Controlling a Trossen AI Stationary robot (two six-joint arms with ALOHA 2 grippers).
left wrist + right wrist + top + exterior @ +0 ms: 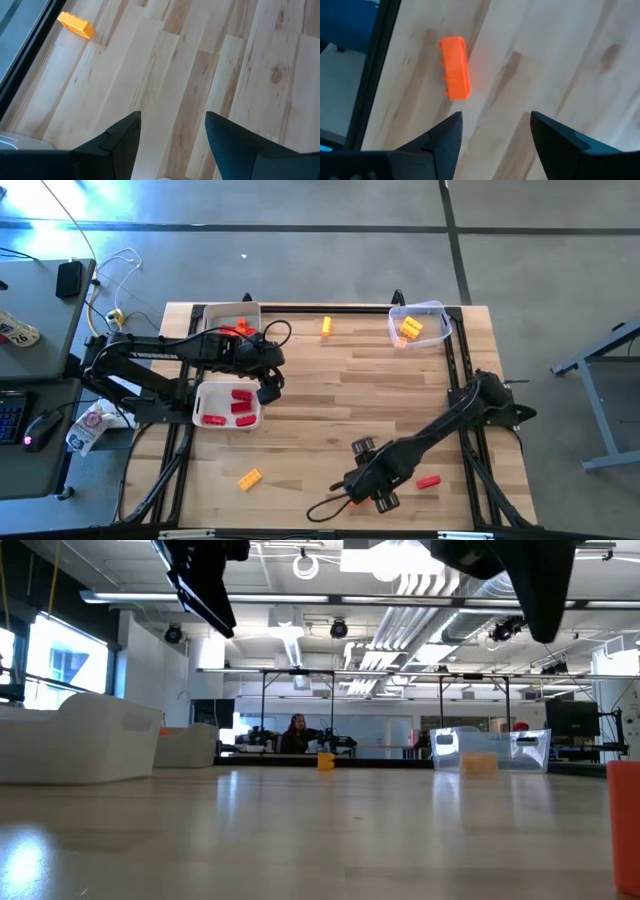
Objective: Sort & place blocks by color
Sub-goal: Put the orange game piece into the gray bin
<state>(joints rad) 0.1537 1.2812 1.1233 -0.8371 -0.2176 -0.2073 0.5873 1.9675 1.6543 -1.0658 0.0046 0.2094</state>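
Red blocks lie in a white tray at the left, and more red and orange blocks in a second tray behind it. Loose on the table are a yellow block, another yellow block and a red-orange block, which is also the red-orange block in the high view. My right gripper hangs open above the table just short of that block, fingers pointing down; my right gripper is near the front edge. My left gripper hovers open beside the near tray, over bare wood.
A clear tub holding yellow and orange blocks stands at the far right. A black frame runs along the table's edges. Bare wood lies in the table's middle. A desk with a mouse and clutter stands beyond the left edge.
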